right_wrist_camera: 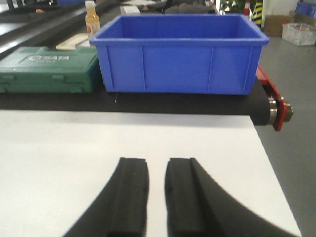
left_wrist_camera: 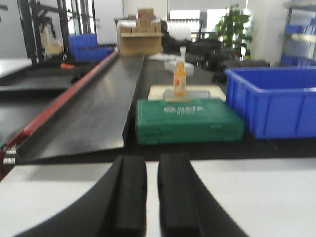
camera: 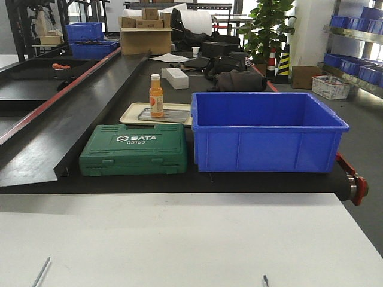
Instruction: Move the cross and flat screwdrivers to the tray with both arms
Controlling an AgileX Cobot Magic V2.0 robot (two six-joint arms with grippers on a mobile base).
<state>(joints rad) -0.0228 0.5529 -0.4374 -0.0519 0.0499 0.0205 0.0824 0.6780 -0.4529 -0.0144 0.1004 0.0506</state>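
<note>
Two screwdrivers show in part at the bottom edge of the front view. A closed green SATA tool case (camera: 134,149) lies on the black belt; it also shows in the left wrist view (left_wrist_camera: 187,118) and the right wrist view (right_wrist_camera: 47,69). Behind it is a cream tray (camera: 133,110) with an orange bottle (camera: 156,95) standing on it. My left gripper (left_wrist_camera: 152,163) hovers over the white table, in front of the case, its jaws nearly together and empty. My right gripper (right_wrist_camera: 157,164) hovers over the white table in front of the blue bin (right_wrist_camera: 177,64), its jaws nearly together and empty.
The big blue bin (camera: 269,140) stands right of the case, close beside the tray. A sloped black ramp (camera: 72,113) with a red edge runs along the left. A white box (camera: 176,78), bags and cardboard boxes lie further back. The white table (camera: 179,239) fills the foreground.
</note>
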